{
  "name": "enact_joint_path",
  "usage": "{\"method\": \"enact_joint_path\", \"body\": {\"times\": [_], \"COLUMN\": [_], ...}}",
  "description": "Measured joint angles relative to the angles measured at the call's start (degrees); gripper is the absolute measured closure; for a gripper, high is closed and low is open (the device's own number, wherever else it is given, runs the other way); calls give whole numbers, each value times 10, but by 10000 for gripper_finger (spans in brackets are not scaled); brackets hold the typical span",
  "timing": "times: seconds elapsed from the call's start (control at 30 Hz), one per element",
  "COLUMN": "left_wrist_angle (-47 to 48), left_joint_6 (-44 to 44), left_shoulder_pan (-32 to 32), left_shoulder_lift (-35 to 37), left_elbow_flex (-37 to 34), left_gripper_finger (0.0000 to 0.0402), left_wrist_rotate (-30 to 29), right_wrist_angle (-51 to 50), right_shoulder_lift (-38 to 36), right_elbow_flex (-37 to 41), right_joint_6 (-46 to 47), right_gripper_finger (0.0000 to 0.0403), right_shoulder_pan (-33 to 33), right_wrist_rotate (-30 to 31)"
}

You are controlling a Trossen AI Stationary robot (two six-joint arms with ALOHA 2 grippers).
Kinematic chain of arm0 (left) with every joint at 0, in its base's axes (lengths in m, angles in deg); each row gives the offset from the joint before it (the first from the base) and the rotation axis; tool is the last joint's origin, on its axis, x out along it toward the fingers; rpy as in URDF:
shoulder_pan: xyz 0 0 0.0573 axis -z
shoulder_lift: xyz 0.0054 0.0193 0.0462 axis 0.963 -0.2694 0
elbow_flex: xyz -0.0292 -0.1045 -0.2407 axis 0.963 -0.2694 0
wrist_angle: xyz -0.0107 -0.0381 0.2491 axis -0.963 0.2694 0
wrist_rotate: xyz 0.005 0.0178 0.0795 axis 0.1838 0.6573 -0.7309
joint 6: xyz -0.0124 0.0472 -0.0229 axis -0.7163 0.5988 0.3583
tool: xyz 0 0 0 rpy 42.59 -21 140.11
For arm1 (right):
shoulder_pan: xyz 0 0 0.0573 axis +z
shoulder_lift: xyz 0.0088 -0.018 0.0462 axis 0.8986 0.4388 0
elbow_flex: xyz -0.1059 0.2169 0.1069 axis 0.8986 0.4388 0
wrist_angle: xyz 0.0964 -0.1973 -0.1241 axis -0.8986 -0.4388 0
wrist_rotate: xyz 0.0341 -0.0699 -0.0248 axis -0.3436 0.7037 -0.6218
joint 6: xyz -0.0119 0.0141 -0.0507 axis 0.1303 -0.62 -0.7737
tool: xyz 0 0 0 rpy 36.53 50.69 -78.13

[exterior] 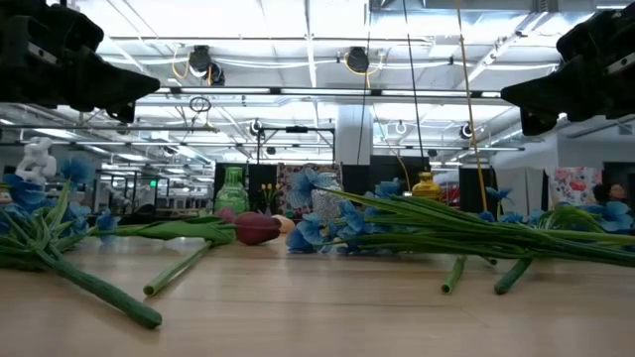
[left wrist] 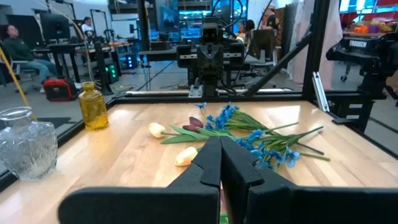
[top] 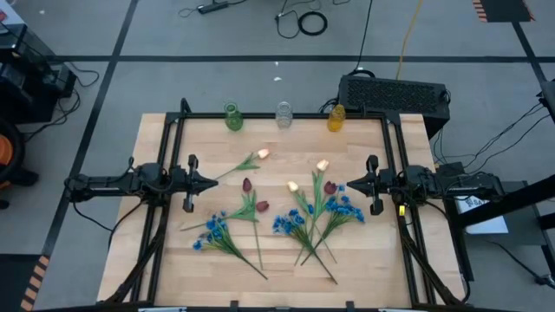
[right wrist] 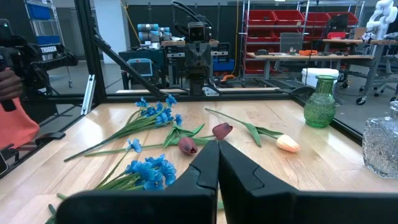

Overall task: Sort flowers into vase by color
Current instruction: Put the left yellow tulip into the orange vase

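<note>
Long green-stemmed flowers lie flat on the wooden table (top: 156, 260). There are blue blossom bunches (top: 211, 230) (top: 290, 223) (top: 347, 208), dark red tulips (top: 247, 185) (top: 262, 206) (top: 329, 187) and cream-yellow tulips (top: 263, 153) (top: 323, 165) (top: 293, 186). Three vases stand at the far edge: green (top: 232, 117), clear (top: 284, 113) and yellow (top: 336, 118). My left gripper (top: 212, 183) is shut and empty, held above the table left of the flowers. My right gripper (top: 347, 185) is shut and empty, above the right-hand flowers. Both point toward the table's middle.
A black frame (top: 178, 121) runs along the table's sides and far edge. A black box (top: 395, 94) stands behind the far right corner. Bare wood shows between the vases and the flowers and along the near edge. People sit in the room beyond (left wrist: 18, 46).
</note>
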Motion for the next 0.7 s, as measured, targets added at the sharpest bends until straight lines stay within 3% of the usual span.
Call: {"method": "enact_joint_path", "body": {"times": [0.17,0.37,0.53,0.7], "left_wrist_angle": [24,105,125,268], "left_joint_6": [-14,-15,-15,6], "left_shoulder_pan": [0,0,0,0], "left_shoulder_lift": [-2,-45,-120,-240], "left_elbow_flex": [13,123,269,479], "left_gripper_finger": [400,400,400,400], "left_wrist_rotate": [2,-62,-63,-59], "right_wrist_angle": [0,0,0,3], "right_shoulder_lift": [0,0,0,0], "right_elbow_flex": [0,0,0,0], "right_joint_6": [0,0,0,0], "right_gripper_finger": [403,403,403,403], "right_shoulder_pan": [0,0,0,0], "right_wrist_rotate": [0,0,0,0]}}
